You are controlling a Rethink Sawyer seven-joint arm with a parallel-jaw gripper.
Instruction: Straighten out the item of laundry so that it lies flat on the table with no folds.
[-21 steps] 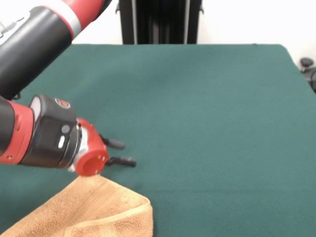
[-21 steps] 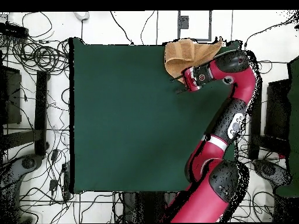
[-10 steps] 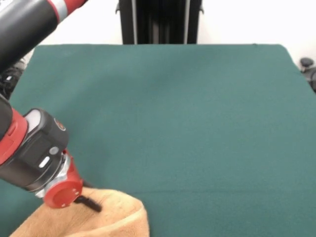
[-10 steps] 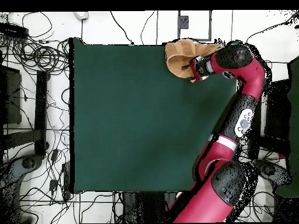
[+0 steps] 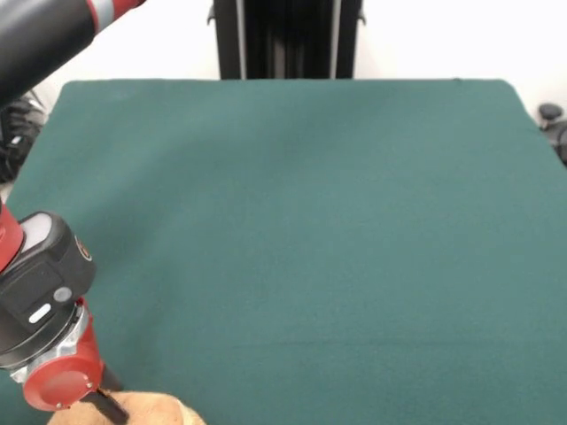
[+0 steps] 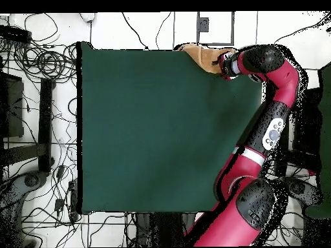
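Observation:
The item of laundry (image 5: 158,413), a golden-tan towel, shows only as a small bunched hump at the bottom left edge of the front view. In the overhead view the item of laundry (image 6: 198,55) lies crumpled at the table's top edge, partly hanging over it. My gripper (image 5: 108,409) is low at that corner, with one dark finger (image 5: 113,412) pressed into the cloth and the other hidden; it looks shut on the towel. From overhead, the gripper (image 6: 219,64) sits at the towel's right end. The teal-green table (image 5: 310,221) fills most of the front view.
My red and black arm (image 6: 271,123) runs along the right side of the table (image 6: 142,129) in the overhead view. Cables and equipment lie on the floor around the table. A black stand (image 5: 285,40) rises behind the table's far edge.
My gripper dropped from above the table onto the towel and moved toward the table's edge. The towel went with it and bunched up, and less of it shows now.

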